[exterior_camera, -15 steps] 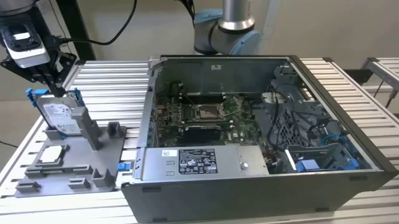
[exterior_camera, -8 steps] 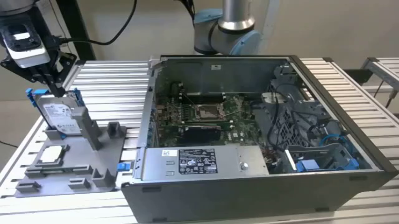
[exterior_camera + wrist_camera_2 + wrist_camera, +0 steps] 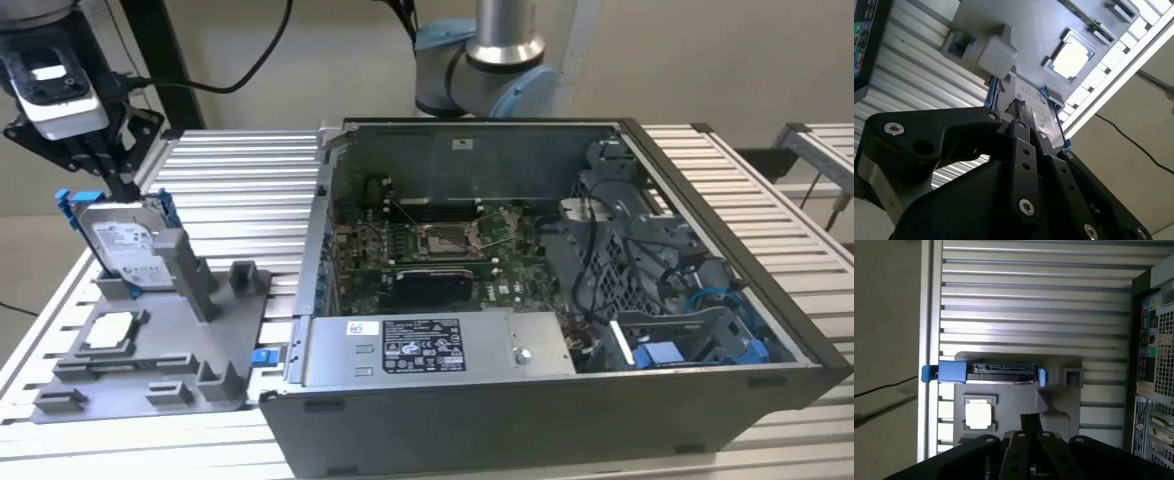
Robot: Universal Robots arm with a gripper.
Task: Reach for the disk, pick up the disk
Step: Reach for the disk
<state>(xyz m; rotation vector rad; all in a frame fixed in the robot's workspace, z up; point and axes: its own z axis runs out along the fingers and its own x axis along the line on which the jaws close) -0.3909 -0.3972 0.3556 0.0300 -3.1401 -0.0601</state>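
While upright, disk [image 3: 127,248], top edge just beneath tool [image 3: 128,190].

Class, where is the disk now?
In the exterior view the disk stands on edge in the grey fixture at that view's left, beside the open computer case, just below the gripper.

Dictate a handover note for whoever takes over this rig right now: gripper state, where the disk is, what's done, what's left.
Gripper: at the top edge of the disk; contact cannot be confirmed.
Disk: upright on its edge in the grey holder on the slatted table, to the exterior view's left of the open computer case.
Done: the reach is essentially complete.
Left: the pick-up; the disk sits in its slot, not lifted.
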